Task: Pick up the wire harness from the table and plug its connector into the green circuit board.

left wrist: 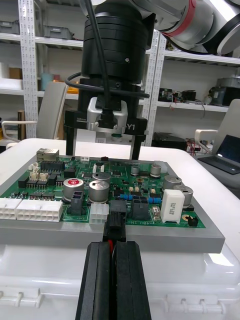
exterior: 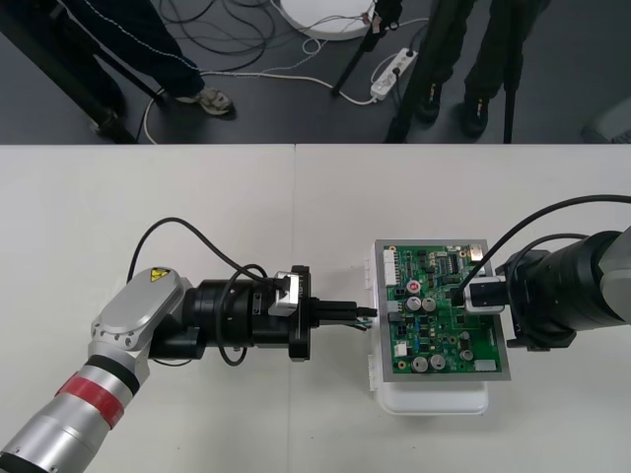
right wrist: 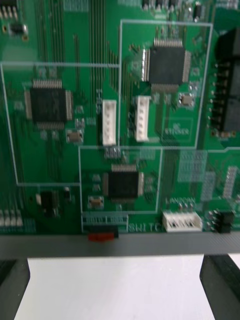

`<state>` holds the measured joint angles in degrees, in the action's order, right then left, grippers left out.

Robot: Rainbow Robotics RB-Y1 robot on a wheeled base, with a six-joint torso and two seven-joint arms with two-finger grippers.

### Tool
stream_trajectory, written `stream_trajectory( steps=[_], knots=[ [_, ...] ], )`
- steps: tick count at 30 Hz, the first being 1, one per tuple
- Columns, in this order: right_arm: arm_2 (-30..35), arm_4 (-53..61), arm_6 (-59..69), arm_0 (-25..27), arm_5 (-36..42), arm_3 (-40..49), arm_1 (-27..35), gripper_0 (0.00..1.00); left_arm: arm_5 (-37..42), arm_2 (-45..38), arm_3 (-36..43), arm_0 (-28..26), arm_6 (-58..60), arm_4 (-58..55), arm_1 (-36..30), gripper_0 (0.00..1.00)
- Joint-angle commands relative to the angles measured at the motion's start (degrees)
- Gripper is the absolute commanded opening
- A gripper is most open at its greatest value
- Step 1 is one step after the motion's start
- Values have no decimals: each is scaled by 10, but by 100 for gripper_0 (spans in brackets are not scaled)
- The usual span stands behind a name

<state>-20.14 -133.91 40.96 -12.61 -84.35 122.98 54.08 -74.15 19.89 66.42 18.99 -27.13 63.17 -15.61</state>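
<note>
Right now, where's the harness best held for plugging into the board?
By the rear of the black plug, coming level from the green circuit board's left edge, as the left tool does: the plug lies flat, nose pointing straight into that edge.

Left claw [exterior: 367,315] clamped (level), right claw [exterior: 471,293] spread, pointing down

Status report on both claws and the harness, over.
Left claw shut on harness plug, at green board's left edge; seating unclear. Right claw open just off board's right edge. Nothing in the way.
</note>
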Motion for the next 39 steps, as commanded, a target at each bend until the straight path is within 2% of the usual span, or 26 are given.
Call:
stream_trajectory(
  steps=[1,39],
  knots=[
    [-23,-17,31,-8,-4,2,-13,100,21,13,6,23,-30,8,19,0],
    [-25,-19,27,3,2,5,-21,100,52,54,6,23,-21,-14,19,0]
  ],
)
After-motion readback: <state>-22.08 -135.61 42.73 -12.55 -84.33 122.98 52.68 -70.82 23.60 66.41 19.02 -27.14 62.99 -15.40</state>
